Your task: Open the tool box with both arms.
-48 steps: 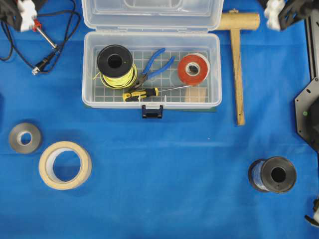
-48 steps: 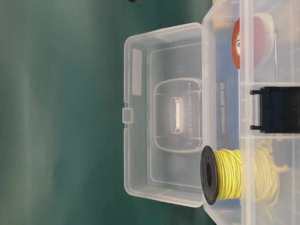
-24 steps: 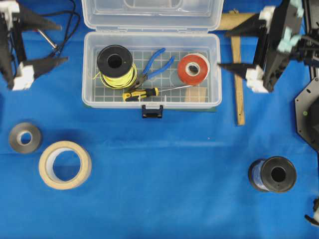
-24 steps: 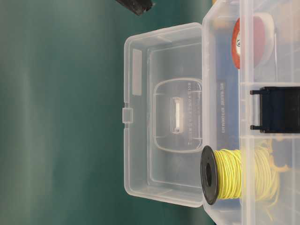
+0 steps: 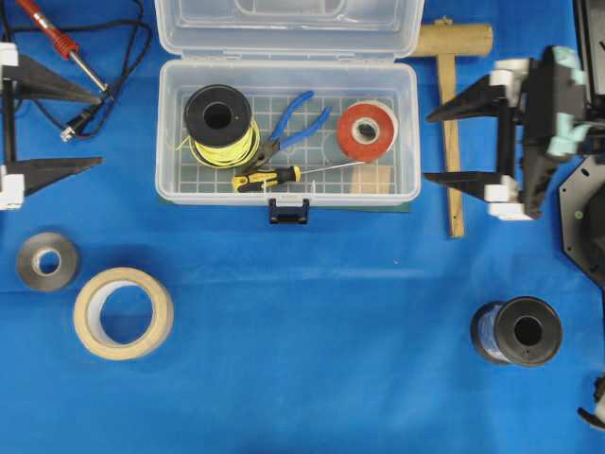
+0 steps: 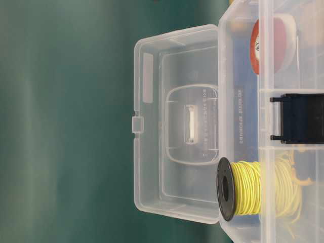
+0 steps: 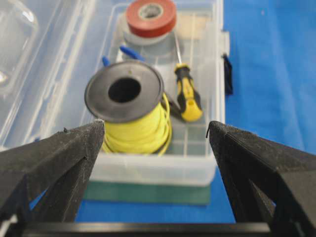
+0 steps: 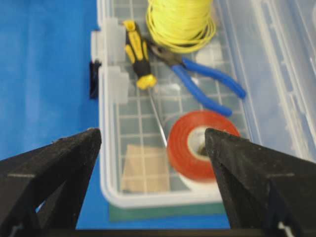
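Observation:
The clear tool box (image 5: 170, 142) stands open at the top middle, its lid (image 5: 288, 26) folded back and its black latch (image 5: 288, 211) hanging at the front. In the table-level view the lid (image 6: 177, 121) lies open behind the base. My left gripper (image 5: 95, 130) is open and empty, left of the box and apart from it. My right gripper (image 5: 427, 148) is open and empty, just right of the box wall. The left wrist view shows open jaws (image 7: 155, 129) facing the box end; the right wrist view shows the same (image 8: 152, 133).
Inside the box lie a yellow wire spool (image 5: 219, 125), blue pliers (image 5: 295, 121), a screwdriver (image 5: 269, 177) and red tape (image 5: 367, 130). A wooden mallet (image 5: 452, 95) lies under the right gripper. A soldering iron (image 5: 61, 43), grey tape (image 5: 47, 261), masking tape (image 5: 123, 313) and a black spool (image 5: 517, 331) lie around.
Both grippers have come from the top corners to stand level with the box, one on each side, jaws open. The box has stayed open and still.

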Robot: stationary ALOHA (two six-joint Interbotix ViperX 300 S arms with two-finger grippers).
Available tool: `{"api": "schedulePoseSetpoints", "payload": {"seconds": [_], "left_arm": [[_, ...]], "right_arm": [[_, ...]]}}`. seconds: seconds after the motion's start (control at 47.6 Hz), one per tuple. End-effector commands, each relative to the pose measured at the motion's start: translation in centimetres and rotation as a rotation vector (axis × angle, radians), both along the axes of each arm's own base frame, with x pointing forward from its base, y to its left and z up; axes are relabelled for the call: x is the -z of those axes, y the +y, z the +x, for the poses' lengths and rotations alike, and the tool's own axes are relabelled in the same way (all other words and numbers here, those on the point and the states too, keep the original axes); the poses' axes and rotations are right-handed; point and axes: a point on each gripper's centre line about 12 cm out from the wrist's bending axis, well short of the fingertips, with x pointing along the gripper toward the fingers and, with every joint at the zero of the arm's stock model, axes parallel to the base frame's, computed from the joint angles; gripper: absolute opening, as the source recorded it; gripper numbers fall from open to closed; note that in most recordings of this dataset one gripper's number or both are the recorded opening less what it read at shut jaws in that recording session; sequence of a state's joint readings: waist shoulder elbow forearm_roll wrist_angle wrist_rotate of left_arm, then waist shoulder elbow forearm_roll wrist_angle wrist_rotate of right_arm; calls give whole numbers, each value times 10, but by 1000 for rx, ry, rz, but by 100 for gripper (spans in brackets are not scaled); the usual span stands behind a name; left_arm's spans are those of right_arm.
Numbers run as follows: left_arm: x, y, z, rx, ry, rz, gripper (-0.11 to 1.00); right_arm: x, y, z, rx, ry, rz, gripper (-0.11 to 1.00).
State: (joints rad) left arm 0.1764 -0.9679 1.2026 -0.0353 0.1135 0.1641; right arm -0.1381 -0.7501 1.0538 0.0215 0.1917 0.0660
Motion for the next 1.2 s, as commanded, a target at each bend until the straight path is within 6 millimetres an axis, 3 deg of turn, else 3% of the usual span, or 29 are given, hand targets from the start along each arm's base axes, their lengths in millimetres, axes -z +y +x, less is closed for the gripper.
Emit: {"api": "schedulePoseSetpoints", "payload": {"seconds": [0.0, 0.189, 0.378, 0.526, 1.177], "left_arm": [[-2, -2, -7, 1, -13, -2, 91], [5, -5, -26, -11, -37, -41, 91], [16, -7, -36, -27, -39, -94, 91], [27, -8, -38, -39, -22, -127, 90], [27, -10, -37, -25, -23, -133, 90]], "right_arm": [[-5, 2, -11, 3, -45, 9, 83], [3, 6, -40, 13, -94, 29, 83], [17, 8, -53, 24, -97, 53, 83], [28, 8, -55, 36, -96, 70, 83], [26, 8, -54, 33, -105, 65, 83]]}}
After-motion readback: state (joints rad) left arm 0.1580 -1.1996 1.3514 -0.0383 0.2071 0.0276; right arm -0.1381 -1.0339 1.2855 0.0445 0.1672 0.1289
